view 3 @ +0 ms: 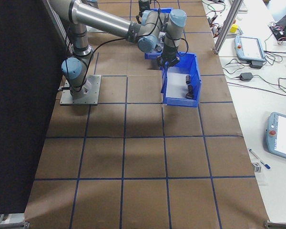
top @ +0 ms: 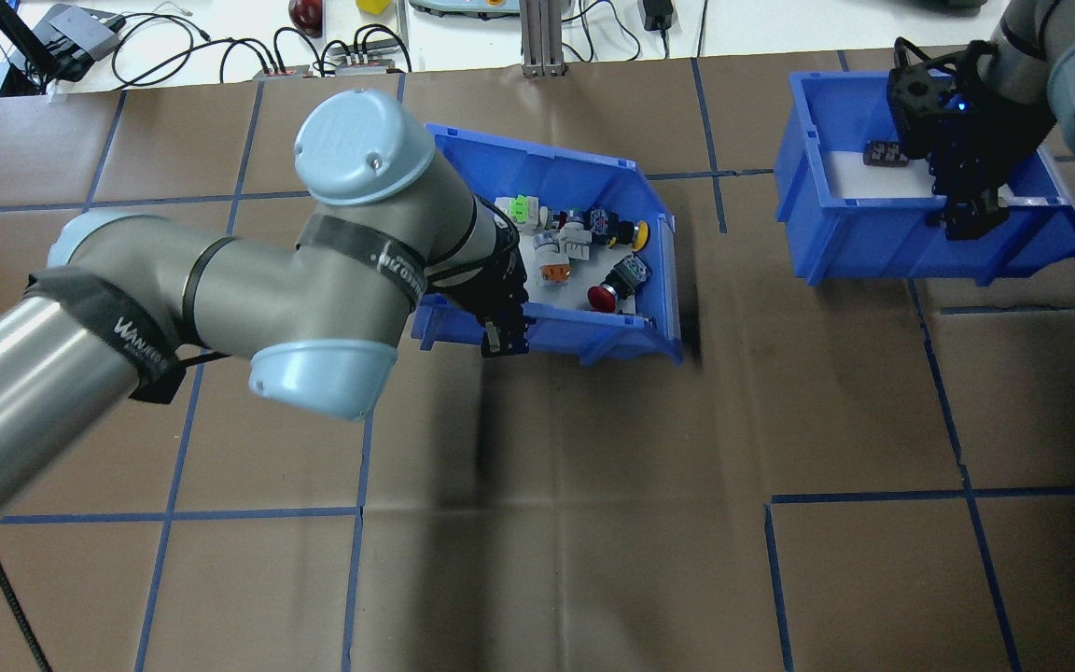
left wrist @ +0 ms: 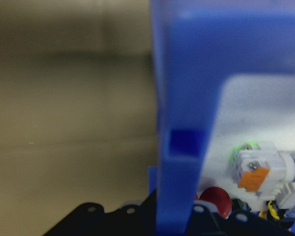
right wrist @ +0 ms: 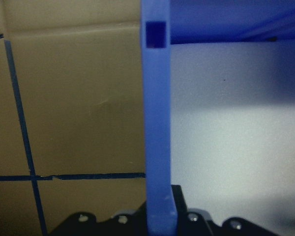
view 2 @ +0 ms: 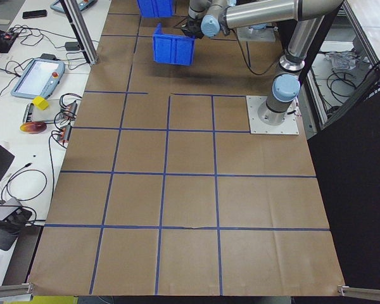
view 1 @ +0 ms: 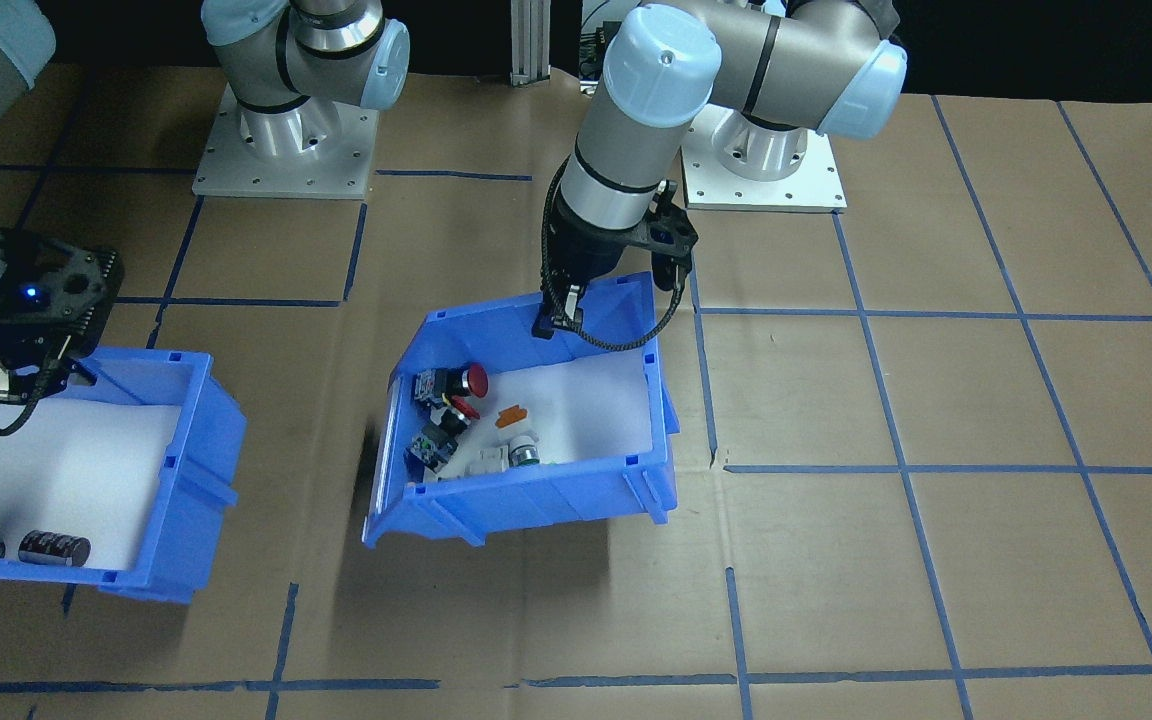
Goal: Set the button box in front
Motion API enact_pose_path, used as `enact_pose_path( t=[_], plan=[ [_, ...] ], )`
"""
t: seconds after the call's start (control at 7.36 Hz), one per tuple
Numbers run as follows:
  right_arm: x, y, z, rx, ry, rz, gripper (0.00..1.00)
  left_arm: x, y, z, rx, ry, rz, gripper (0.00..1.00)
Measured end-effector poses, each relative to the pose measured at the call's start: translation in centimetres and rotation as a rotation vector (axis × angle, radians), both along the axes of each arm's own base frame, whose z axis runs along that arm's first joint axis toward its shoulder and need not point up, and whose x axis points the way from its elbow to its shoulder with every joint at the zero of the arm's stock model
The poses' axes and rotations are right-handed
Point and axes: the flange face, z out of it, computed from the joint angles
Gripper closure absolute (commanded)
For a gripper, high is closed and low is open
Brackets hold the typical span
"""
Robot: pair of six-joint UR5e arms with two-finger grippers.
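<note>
The button box (view 1: pixel 536 420) hangs tilted above the brown surface (view 1: pixel 936 560), near its middle, its shadow spread beneath it. Inside, the push-button switches (view 1: pixel 466 420) with red and orange caps have slid together toward the low, sloped end on the white foam. The left gripper (view 1: pixel 554 318) is clamped on the box's rear wall, one finger inside and one outside; the left wrist view shows that blue wall running straight up between the jaws. That's a one-edge pinch on a loaded bin, so here's the worry: the weight sits far from the grip, and a quick swing or a hard stop could twist the wall in the jaws or tip the switches out over the low lip. A tilted touchdown could also catch the sloped corner first and jolt everything. Off to the side, the right gripper (top: pixel 967 210) is pinched on the wall of the second blue bin (top: pixel 873 243), well apart from the first.
</note>
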Motion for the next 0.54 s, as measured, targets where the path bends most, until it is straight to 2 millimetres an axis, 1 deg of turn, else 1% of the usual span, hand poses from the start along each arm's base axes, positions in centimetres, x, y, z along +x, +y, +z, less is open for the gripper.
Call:
enact_pose_path(
  t=[0.14,0.27,0.41,0.54],
  plan=[
    [-0.1,2.2,-1.0,-0.003,0.0,-0.006,0.92,-1.0,-3.5,-0.5,0.005,0.033,0.0,1.0],
    [0.1,4.0,-2.3,-0.02,0.005,-0.006,0.92,-1.6,-6.7,-1.3,0.009,0.056,0.005,1.0],
    [0.5,5.5,-3.3,-0.044,0.011,0.001,0.92,-1.8,-9.5,-2.2,0.012,0.068,0.015,1.0],
    [0.7,6.5,-3.8,-0.065,0.018,0.006,0.92,-1.9,-11.2,-3.0,0.015,0.073,0.021,1.0]
  ],
)
